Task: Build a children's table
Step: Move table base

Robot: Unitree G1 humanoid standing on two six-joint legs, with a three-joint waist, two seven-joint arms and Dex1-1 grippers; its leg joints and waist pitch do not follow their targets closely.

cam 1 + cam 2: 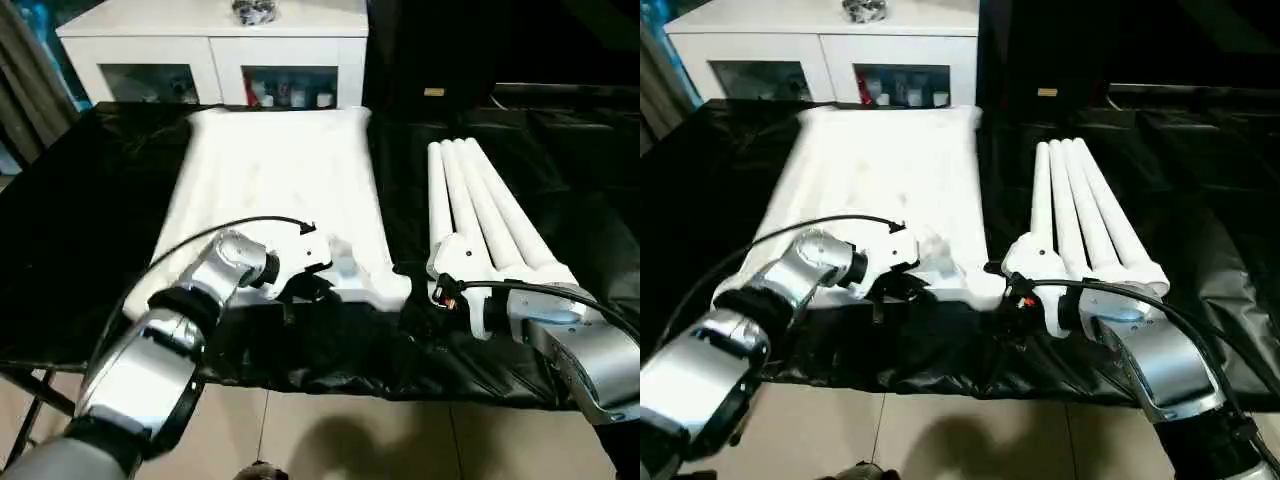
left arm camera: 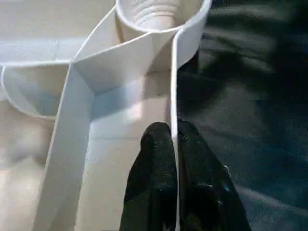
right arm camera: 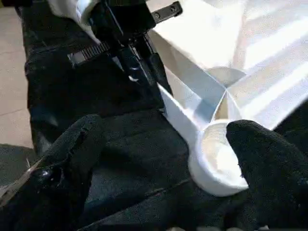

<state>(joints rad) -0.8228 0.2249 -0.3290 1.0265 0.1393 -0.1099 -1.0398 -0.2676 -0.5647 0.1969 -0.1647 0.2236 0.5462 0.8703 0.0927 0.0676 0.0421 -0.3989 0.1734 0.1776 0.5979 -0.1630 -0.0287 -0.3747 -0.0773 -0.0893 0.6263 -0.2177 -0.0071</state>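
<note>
I have the white table top (image 1: 275,190) lying upside down on the black-covered table (image 1: 80,230), ribs facing up, with its near edge toward me. My left gripper (image 2: 173,159) is clenched on the thin rim wall of that near edge, 1 finger inside the rim and 1 outside, just short of the near right corner socket (image 2: 154,19). My right gripper (image 3: 163,159) is released, its 2 fingers spread wide either side of that same round socket (image 3: 216,159) and not touching it. The 4 legs (image 1: 480,205) lie bundled side by side on the black cloth to the right of the top, close to my right forearm.

I judge the step in hand to be steadying the top so that a first leg can go into this corner. To do it well I would keep the left grip firm but not twist, since that rim looks thin and likely to flex. I would take 1 leg near its end with the right gripper, lift it clear of the other 3, stand it square over the socket, and press straight down while the left side holds the top from sliding on the slick cloth.
</note>
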